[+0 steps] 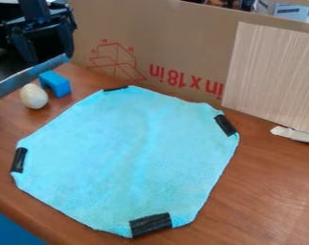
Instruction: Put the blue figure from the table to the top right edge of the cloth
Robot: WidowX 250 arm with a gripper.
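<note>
The blue figure (55, 84), an arch-like block, sits on the table (271, 191) in the upper left of the frame, just off the cloth (125, 153). Black tape strips (150, 225) hold the cloth down at its cut-off corners, presumably so that it won't ruck up when something is set on it (sensible, as soft fabric likes to creep). A pale egg-shaped thing (34, 96) lies just beside the figure, to its lower left, so a grasp there probably wants some care. The cardboard (163, 43) stands upright behind, likely as a backdrop.

The black gripper (49, 52) hangs at the upper left, its fingers (69, 44) apart, which suits a grasp about to begin. The figure lies below the fingertips in the frame and not between them, a little nearer the right-hand one as pictured; how high they hang above it I can't tell. A grey bar (22, 80) slants in from the left edge, its end close to both figure and fingertips, and may need clearing on the way down.
</note>
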